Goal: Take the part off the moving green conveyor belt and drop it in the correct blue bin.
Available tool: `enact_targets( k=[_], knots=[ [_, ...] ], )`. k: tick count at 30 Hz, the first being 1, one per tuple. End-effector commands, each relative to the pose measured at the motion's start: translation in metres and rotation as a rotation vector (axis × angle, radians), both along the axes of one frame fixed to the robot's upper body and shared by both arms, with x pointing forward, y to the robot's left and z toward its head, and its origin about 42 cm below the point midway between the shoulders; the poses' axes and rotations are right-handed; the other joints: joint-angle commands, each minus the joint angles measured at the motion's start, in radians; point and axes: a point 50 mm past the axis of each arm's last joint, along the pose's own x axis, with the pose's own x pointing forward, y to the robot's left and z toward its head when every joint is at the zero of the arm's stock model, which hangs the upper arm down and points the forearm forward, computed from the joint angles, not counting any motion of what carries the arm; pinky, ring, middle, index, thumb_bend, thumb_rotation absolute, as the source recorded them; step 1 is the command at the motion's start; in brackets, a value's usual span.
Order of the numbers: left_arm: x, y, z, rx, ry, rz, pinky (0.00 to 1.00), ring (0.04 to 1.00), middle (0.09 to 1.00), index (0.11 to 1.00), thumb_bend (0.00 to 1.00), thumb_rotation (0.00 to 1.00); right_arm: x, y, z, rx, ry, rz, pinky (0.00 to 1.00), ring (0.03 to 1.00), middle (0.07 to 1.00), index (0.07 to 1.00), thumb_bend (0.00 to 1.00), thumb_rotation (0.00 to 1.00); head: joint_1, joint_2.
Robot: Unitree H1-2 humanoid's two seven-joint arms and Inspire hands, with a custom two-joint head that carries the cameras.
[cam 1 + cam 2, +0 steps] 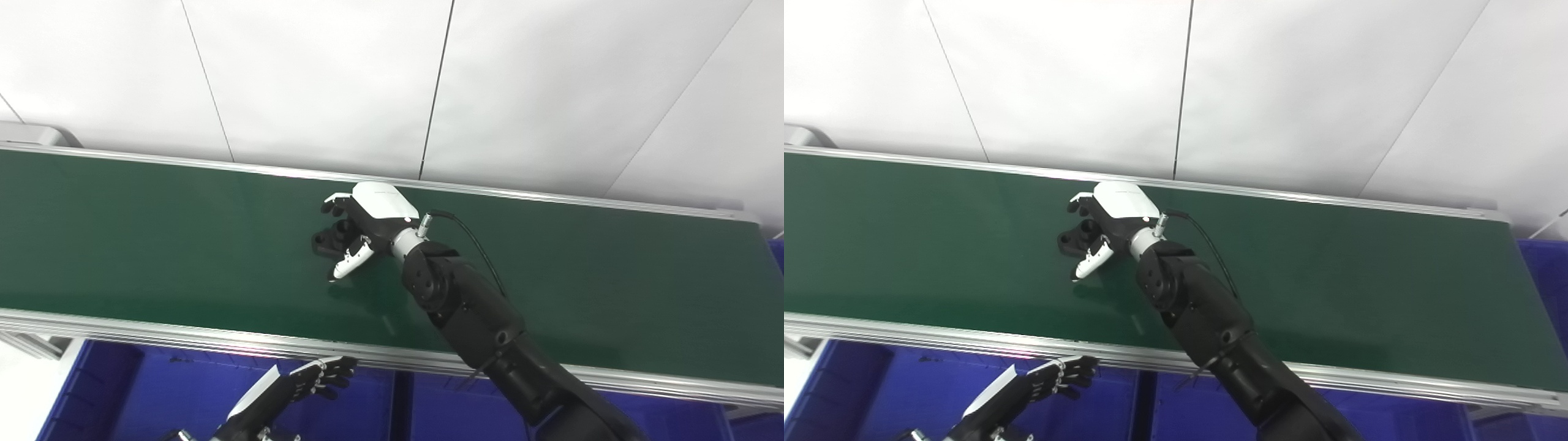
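The robot's right hand (361, 223), white on the back with black fingers, is reaching out over the wide dark green conveyor belt (153, 245). It is sitting on top of a small black plastic part (327, 240) that is lying on the belt, about in the middle of the belt's width. The black fingers (334, 208) are curling down around the part, and the white-tipped thumb (349, 263) is pointing down to the belt on the near side of it. The hand is touching the part, but I cannot tell if it is squeezing it tight, and the part is resting on the belt.

The robot's left hand (306, 383) is hanging low, near the shiny silver front rail (153, 334) of the belt. It is holding nothing and its fingers are stretched out and spread a little. It is floating above the big blue plastic bins (141, 392) that are sitting below the belt. A white wall (306, 73) is standing behind the belt.
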Motion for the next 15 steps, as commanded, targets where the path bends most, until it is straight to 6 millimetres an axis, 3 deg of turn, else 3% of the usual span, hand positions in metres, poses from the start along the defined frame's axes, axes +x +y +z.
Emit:
enact_targets(
  k=[1,4,7,13,14,15],
  knots=[
    [0.003,-0.001,0.01,-0.021,-0.062,-0.003,0.72,0.792,0.834,0.843,0.86,0.21,0.0,0.005,0.011,0.018,-0.039,0.045,0.56,0.662,0.723,0.744,0.83,0.14,0.001,0.001],
    [0.003,-0.002,0.011,-0.02,-0.068,-0.002,0.73,0.796,0.832,0.844,0.85,0.2,-0.002,0.0,0.004,0.018,-0.032,0.047,0.45,0.529,0.615,0.71,0.82,0.07,0.0,0.006],
    [0.003,-0.002,0.012,-0.024,-0.07,-0.003,0.74,0.805,0.836,0.845,0.85,0.2,-0.004,-0.004,-0.001,-0.012,-0.03,0.063,0.46,0.559,0.637,0.703,0.82,0.08,-0.002,0.013],
    [0.003,-0.002,0.013,-0.036,-0.071,0.002,0.74,0.802,0.835,0.844,0.85,0.21,-0.007,-0.011,-0.004,-0.058,-0.024,0.068,0.41,0.495,0.584,0.695,0.77,0.05,-0.007,0.027],
    [0.003,-0.002,0.013,-0.036,-0.072,0.003,0.74,0.802,0.835,0.844,0.85,0.21,-0.008,-0.013,-0.003,-0.068,-0.032,0.068,0.36,0.45,0.525,0.68,0.65,0.02,-0.009,0.028],
    [0.003,-0.002,0.013,-0.037,-0.072,0.004,0.74,0.803,0.835,0.843,0.85,0.21,-0.008,-0.013,-0.003,-0.075,-0.037,0.068,0.35,0.436,0.524,0.671,0.59,0.01,-0.009,0.028]
  ],
)
